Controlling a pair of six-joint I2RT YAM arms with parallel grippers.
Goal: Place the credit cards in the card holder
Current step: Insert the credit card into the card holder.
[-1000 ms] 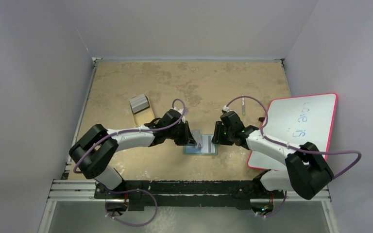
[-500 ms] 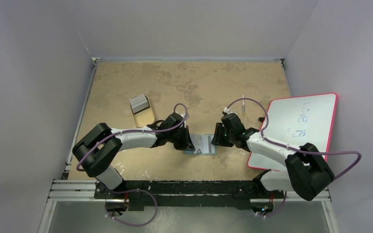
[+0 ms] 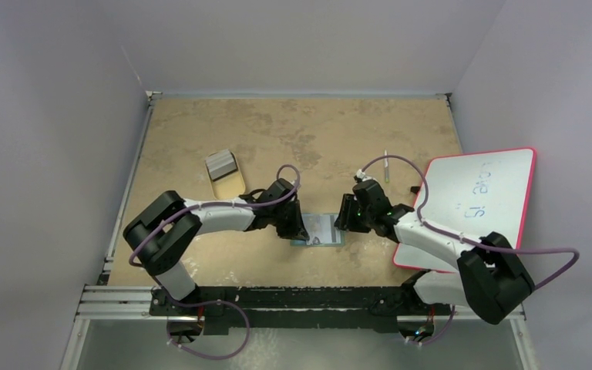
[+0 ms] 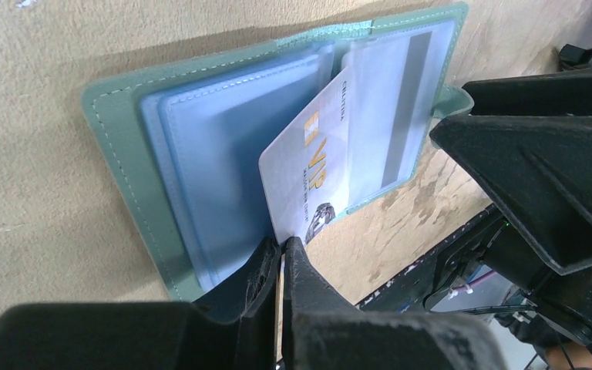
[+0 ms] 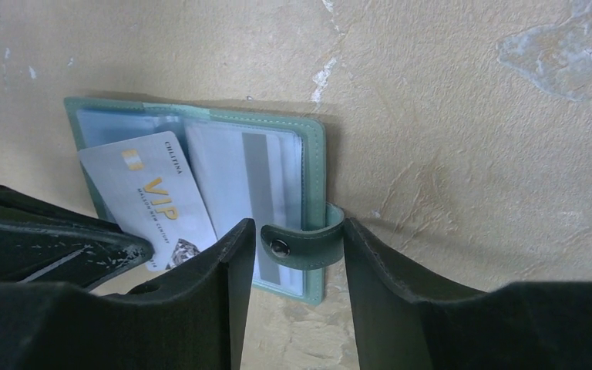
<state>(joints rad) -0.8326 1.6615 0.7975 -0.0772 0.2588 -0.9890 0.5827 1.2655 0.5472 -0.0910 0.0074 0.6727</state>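
Tan table [image 3: 316, 139]: wallet [image 4: 116, 139] open; left gripper [image 4: 281, 247], lowered, pinches card [image 4: 308, 166]; right gripper [image 5: 299, 233] spread astride strap [image 5: 312, 237].

Left tool [image 4: 281, 248] pinched closed, right tool [image 5: 297, 231] spread apart, facing each other

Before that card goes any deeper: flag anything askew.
The VIP card, pinched in the left tool, lies skewed across the open card holder, not square with its edges. Nothing else stands out.
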